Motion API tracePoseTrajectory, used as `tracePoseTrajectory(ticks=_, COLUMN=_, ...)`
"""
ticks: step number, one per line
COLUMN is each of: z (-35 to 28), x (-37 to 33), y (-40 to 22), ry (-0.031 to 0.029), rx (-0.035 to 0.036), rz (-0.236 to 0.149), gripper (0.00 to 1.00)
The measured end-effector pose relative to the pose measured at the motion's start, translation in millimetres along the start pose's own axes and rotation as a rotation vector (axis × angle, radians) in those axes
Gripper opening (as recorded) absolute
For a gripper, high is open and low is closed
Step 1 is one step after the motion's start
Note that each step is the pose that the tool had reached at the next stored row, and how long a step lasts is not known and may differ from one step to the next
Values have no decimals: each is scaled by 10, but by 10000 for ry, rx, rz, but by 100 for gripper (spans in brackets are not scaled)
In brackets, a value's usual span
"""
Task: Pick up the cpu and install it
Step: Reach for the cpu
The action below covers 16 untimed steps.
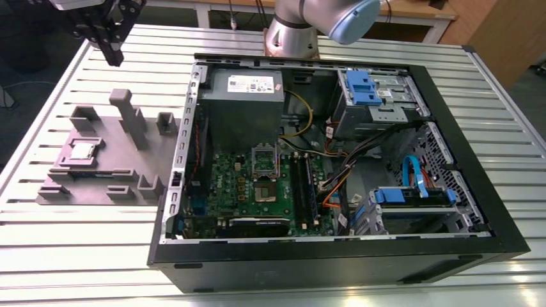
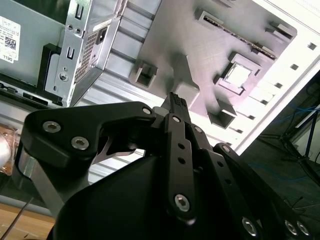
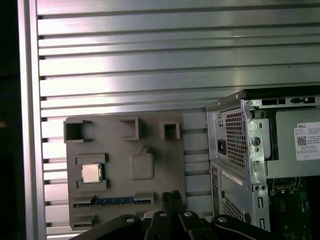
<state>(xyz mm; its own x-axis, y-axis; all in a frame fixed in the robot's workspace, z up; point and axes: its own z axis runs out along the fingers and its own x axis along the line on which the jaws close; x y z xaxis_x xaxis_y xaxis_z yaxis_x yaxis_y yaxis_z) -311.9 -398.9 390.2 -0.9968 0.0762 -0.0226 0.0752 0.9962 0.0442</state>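
Right, black gripper (image 1: 112,61) hangs near grey moulded fixture (image 1: 119,176) w/ jaws clenched, empty; small silvery square cpu (image 1: 83,150) sits untouched, so it needs centring overhead, opened wide.

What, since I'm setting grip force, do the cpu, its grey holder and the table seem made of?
The cpu: silvery metal lid, judging by its bright, lightly reflective top, on a pale rim of unclear material. The holder: matte grey, probably plastic; blocky moulded shapes, no glare. The table: ribbed metal, likely aluminium; long streaky highlights along its slats.
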Motion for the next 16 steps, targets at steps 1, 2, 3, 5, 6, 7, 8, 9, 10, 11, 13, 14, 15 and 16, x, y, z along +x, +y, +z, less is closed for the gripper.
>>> tracePoseTrajectory(ticks=1, z=0, x=5, y=0, ry=-1, rx=0, rz=1, gripper=11)
tracePoseTrajectory(ticks=2, z=0, x=11, y=-1, ry=0, rx=0, rz=0, gripper=11)
tracePoseTrajectory(ticks=3, z=0, x=18, y=-1, ry=0, rx=0, rz=0, gripper=11)
tracePoseTrajectory(ticks=5, z=0, x=30, y=-3, ry=0, rx=0, rz=0, gripper=11)
tracePoseTrajectory(ticks=6, z=0, x=37, y=-3, ry=0, rx=0, rz=0, gripper=11)
tracePoseTrajectory(ticks=7, z=0, x=45, y=-3, ry=0, rx=0, rz=0, gripper=11)
tracePoseTrajectory(ticks=8, z=0, x=53, y=-4, ry=-1, rx=-1, rz=0, gripper=11)
tracePoseTrajectory(ticks=9, z=0, x=58, y=-4, ry=0, rx=0, rz=0, gripper=11)
tracePoseTrajectory(ticks=10, z=0, x=64, y=-5, ry=0, rx=0, rz=0, gripper=11)
tracePoseTrajectory(ticks=11, z=0, x=69, y=-5, ry=0, rx=0, rz=0, gripper=11)
tracePoseTrajectory(ticks=13, z=1, x=78, y=-6, ry=0, rx=0, rz=-1, gripper=11)
tracePoseTrajectory(ticks=14, z=1, x=82, y=-7, ry=0, rx=-1, rz=-1, gripper=11)
tracePoseTrajectory(ticks=15, z=1, x=86, y=-7, ry=1, rx=0, rz=0, gripper=11)
tracePoseTrajectory(ticks=16, z=1, x=90, y=-7, ry=0, rx=0, rz=0, gripper=11)
